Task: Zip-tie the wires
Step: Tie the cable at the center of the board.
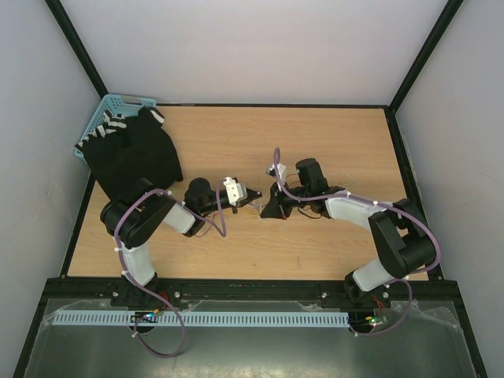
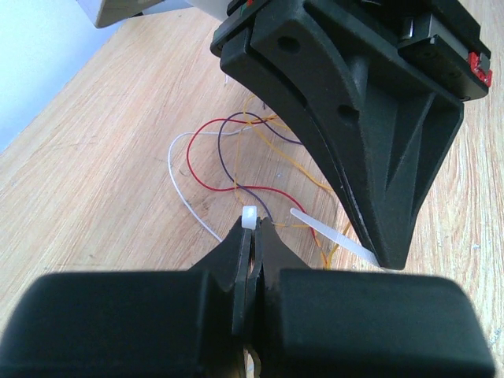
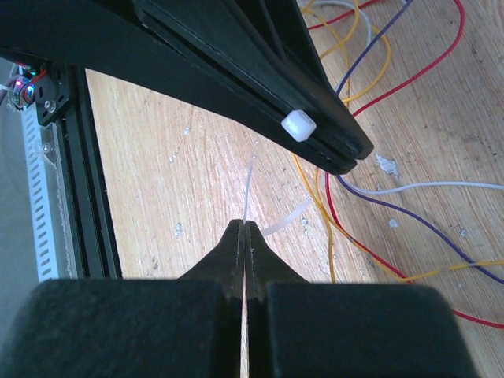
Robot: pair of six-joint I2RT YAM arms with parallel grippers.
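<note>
Left wrist view puts the left tool [image 2: 252,232] nearest, fully closed and pinching the white head of the zip tie [image 2: 329,234] at its tips. Just beyond, toward 2 o'clock, the tie's flat strip runs over the desk [image 2: 87,181] to the tip of the right tool [image 2: 391,256], which fills the upper right of that view. Farther out, at 12 o'clock from the left tool's tips, the wires [image 2: 228,169] lie loose on the wood in red, purple, yellow and white loops. From the right wrist, the right tool is likewise fully closed. A thin white strip comes out from between its tips and a short end sticks out toward 1 o'clock. The left tool crosses above it, and the wires curl off at 3 o'clock. Seen from above, both tools meet near the desk's centre. At 10 o'clock from them a black cloth [image 1: 134,153] overlaps a blue basket [image 1: 110,104].
</note>
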